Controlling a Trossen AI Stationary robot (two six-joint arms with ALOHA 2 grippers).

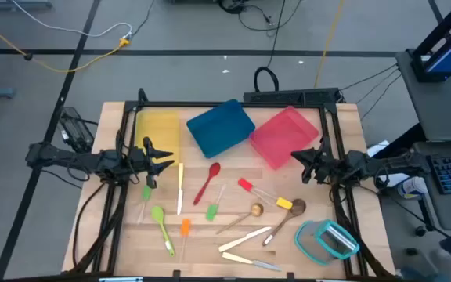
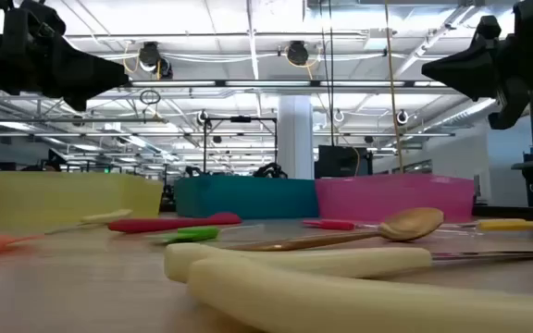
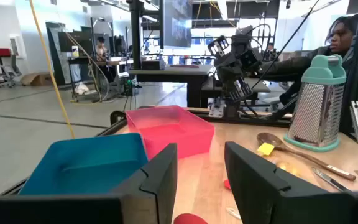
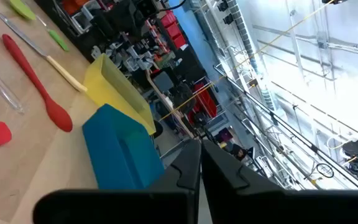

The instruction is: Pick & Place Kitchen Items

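Kitchen items lie scattered flat on the wooden table (image 1: 131, 235): a red spoon (image 1: 207, 182), a green spoon (image 1: 161, 223), a cream knife (image 1: 180, 188), wooden spoons (image 1: 245, 215), more cream knives (image 1: 245, 239), and short orange (image 1: 185, 229), green (image 1: 211, 210), red (image 1: 246, 186) and yellow (image 1: 284, 204) headed pieces. My left gripper (image 1: 167, 162) hovers open at the table's left, above the items, with nothing between its fingers (image 3: 201, 180). At the table's right my right gripper (image 1: 294, 157) hangs shut and empty (image 4: 199, 165). In the low view both grippers are well above the tabletop.
Along the far edge stand a yellow tray (image 1: 156, 129), a blue tray (image 1: 220, 127) and a pink tray (image 1: 284, 135). A teal-rimmed container with a metal grater (image 1: 326, 239) stands at the near right corner. A person (image 3: 344, 34) sits beyond the table's right side.
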